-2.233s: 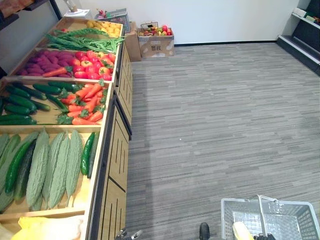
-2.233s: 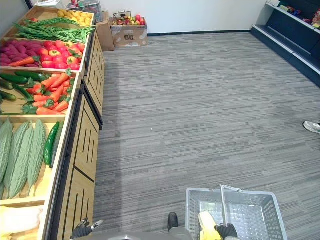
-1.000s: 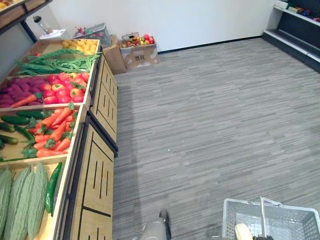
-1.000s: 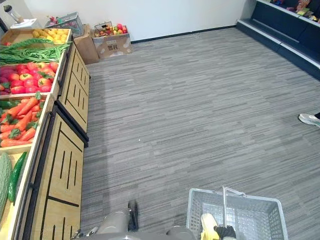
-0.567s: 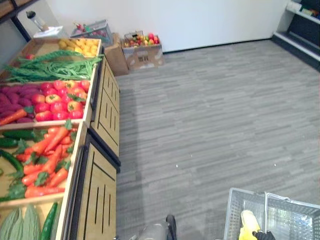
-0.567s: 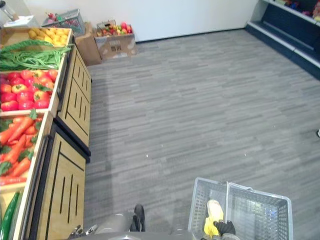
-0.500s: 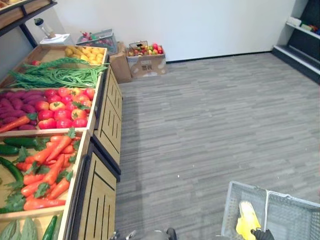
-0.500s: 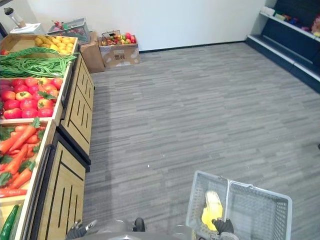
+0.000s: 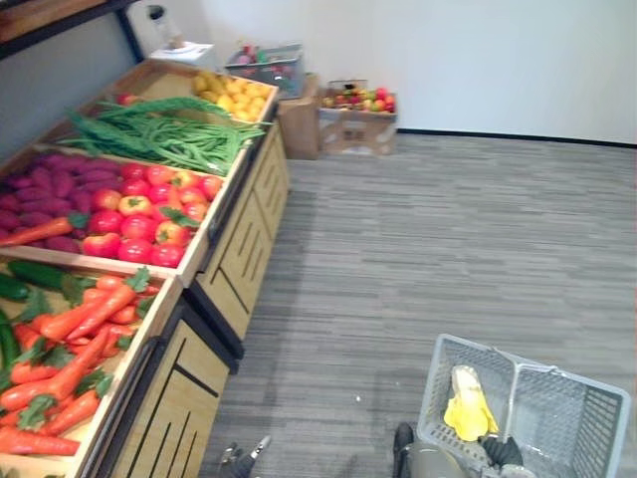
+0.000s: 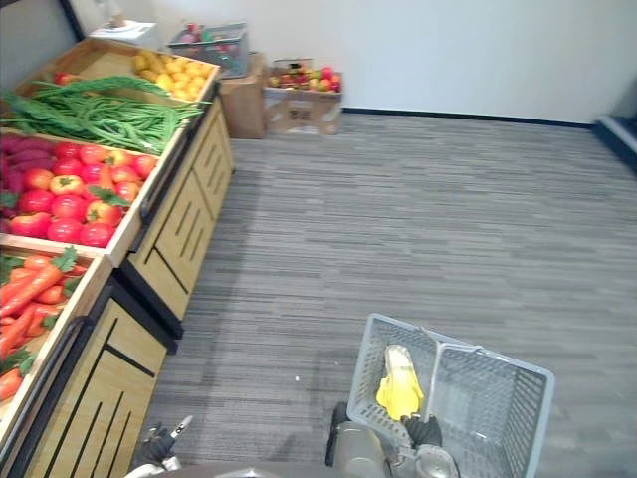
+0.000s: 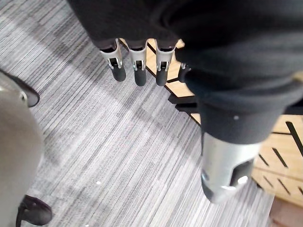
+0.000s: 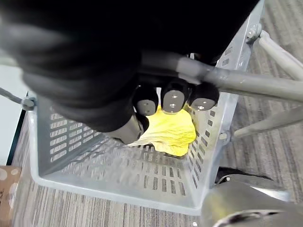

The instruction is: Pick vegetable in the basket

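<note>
Grey striped floor (image 9: pixel 448 229), white wall (image 9: pixel 478 50). Wooden produce stand (image 9: pixel 239 249) at left: beans (image 9: pixel 159 134), tomatoes (image 9: pixel 139 214), carrots (image 9: pixel 70 339). Grey perforated basket (image 9: pixel 572 423), right hand (image 12: pixel 173 100) curled round its handle (image 12: pixel 255 84). Yellow, crinkled, leafy vegetable (image 9: pixel 466 408) lies inside. Left hand (image 11: pixel 137 64) hangs slack, uncurled, over floor.

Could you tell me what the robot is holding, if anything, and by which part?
The right hand grips the basket by its handle, fingers curled round it; the left hand holds nothing.

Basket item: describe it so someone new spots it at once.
Right of the wooden produce stand, the right hand holds a grey mesh basket by its handle above the striped floor. Inside, left of the handle, lies a pale-yellow vegetable, the only item in it.
</note>
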Controlling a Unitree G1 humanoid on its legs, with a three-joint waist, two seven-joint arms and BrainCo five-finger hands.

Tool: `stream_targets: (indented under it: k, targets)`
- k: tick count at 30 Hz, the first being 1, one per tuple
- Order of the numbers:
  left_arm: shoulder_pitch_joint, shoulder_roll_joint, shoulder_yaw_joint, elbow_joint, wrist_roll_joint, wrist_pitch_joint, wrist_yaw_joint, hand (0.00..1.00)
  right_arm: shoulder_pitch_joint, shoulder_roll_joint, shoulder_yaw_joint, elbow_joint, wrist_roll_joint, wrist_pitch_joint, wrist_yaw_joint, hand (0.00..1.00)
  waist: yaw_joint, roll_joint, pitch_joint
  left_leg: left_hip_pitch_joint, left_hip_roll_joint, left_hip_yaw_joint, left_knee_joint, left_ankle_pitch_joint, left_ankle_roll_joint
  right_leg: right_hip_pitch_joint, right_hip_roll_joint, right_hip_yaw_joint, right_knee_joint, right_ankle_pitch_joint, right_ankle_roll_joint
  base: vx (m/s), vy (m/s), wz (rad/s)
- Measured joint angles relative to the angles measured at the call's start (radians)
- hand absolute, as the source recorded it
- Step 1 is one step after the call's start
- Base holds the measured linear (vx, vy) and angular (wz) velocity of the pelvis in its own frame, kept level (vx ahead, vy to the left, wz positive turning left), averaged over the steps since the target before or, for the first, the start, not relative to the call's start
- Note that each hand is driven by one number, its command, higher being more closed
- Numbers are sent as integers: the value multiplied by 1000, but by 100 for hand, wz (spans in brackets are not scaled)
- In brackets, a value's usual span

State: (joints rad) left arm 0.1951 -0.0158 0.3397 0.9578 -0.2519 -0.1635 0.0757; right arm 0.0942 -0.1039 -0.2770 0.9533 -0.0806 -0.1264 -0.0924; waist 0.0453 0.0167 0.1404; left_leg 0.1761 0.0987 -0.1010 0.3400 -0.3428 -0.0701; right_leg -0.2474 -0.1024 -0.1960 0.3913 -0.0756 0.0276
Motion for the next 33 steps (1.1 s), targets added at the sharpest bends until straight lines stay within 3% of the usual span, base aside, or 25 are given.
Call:
stream_targets:
  k: [2, 5, 6, 8, 11, 12, 14, 17, 19, 23, 25, 27, 28, 29, 30, 31, 32, 33]
  targets:
    - [16, -19, 45, 0, 1, 1, 9, 0, 1, 0, 4, 3, -5, 19, 3, 100, 0, 0, 0, -42, 16, 6, 157, 70, -1, 70, -1, -43, 11, -64, -13, 356, -261, 49]
    - [20, -20, 66, 0, 38, 1, 26, 0, 18, 6, 12, 3, -11, 33, 8, 100, -1, -4, 2, -181, 53, 29, 457, 253, -15, 163, 6, -99, -20, -116, -22, 304, -196, 51]
    - [22, -20, 69, 0, 38, 1, 29, 0, 20, 10, 11, 5, -13, 35, 8, 100, 2, -4, 2, -241, 87, 69, 562, 268, -23, 195, 7, -118, -40, -129, -29, 273, -122, 41]
    - [22, -15, 68, -1, 38, 0, 31, 0, 24, 11, 0, 9, -24, 35, 8, 100, -4, -5, 3, -321, 130, 156, 633, 222, -11, 245, 4, -155, -85, -132, -27, 254, -89, 54]
    - [30, 5, 48, 2, 39, 1, 36, 0, 25, 11, -47, 57, -28, 35, 5, 100, -5, -18, 6, -343, 179, 355, 496, 165, -7, 347, -28, -231, -149, -128, -17, 207, 3, 67]
    - [29, 15, 29, 3, 40, 2, 35, 0, 25, 10, -66, 70, -28, 34, 5, 100, -7, -22, 6, -336, 185, 433, 404, 172, 2, 371, -45, -262, -158, -128, -6, 168, 65, 89]
    - [22, 31, -1, 9, 51, 8, 33, 0, 36, 3, -98, 88, -28, 35, 5, 100, -18, -21, 5, -314, 192, 649, 193, 251, 42, 426, -71, -342, -166, -136, 39, 211, 108, 123]
    - [11, 71, -40, 23, 81, 34, 34, 0, 38, 18, -106, 96, -30, 32, 4, 100, -13, -55, 10, -304, 118, 693, 93, 251, 43, 461, -92, -385, -237, -119, 67, 162, 151, 107]
    - [28, 86, -40, 42, 84, 47, 38, 0, 19, 19, -106, 110, -41, 27, 1, 100, -1, -65, 14, -309, 105, 693, 87, 247, 58, 484, -87, -400, -286, -100, 96, 103, 85, 36]
    - [67, 75, -39, 69, 103, 64, 59, 0, 6, 16, -109, 121, -77, 11, -2, 100, 7, -56, 10, -276, 85, 721, 34, 224, 92, 495, -87, -403, -294, -97, 102, 10, 40, 3]
    - [64, 67, -39, 80, 107, 82, 73, 0, 4, 12, -115, 122, -77, 8, -10, 100, 5, -38, -1, -272, 58, 721, -17, 180, 124, 462, -106, -410, -228, -152, 114, -26, 145, 22]
    - [64, 82, -48, 78, 111, 88, 73, 0, 10, 14, -132, 124, -77, 9, -10, 100, 5, -64, -14, -244, 3, 730, -34, 165, 128, 449, -184, -438, -138, -213, 154, 28, 148, 37]
    - [66, 92, -63, 78, 113, 89, 73, 0, 21, 13, -137, 125, -77, 8, -10, 100, 3, -73, -20, -234, -11, 739, -36, 155, 119, 452, -206, -453, -110, -211, 165, 134, 93, 48]
    - [66, 96, -70, 85, 113, 94, 73, 0, 17, 3, -145, 125, -78, -1, -10, 100, -2, -70, -22, -242, -16, 723, -40, 139, 120, 382, -270, -412, 119, -205, 142, 122, 104, 69]
    - [58, 100, -83, 82, 110, 101, 73, 0, -1, -7, -161, 114, -77, -17, -29, 100, -16, -69, -22, -236, -34, 689, -54, 136, 123, 275, -325, -327, 348, -109, 40, 150, 141, 81]
    - [54, 107, -93, 77, 108, 101, 73, 0, -4, -15, -157, 113, -77, -21, -29, 100, -20, -73, -22, -224, -45, 665, -71, 140, 131, 232, -343, -292, 430, -34, 21, 144, 162, 112]
    - [39, 125, -108, 73, 105, 101, 75, 0, 6, -23, -148, 117, -76, -26, -29, 100, -25, -67, -18, -193, -58, 607, -106, 148, 140, 177, -349, -224, 548, 82, 40, 169, 109, 104]
    - [35, 128, -110, 66, 99, 101, 77, 0, 9, -21, -147, 119, -76, -28, -29, 100, -24, -72, -19, -183, -63, 576, -118, 153, 144, 159, -338, -198, 583, 63, 42, 229, 89, 135]
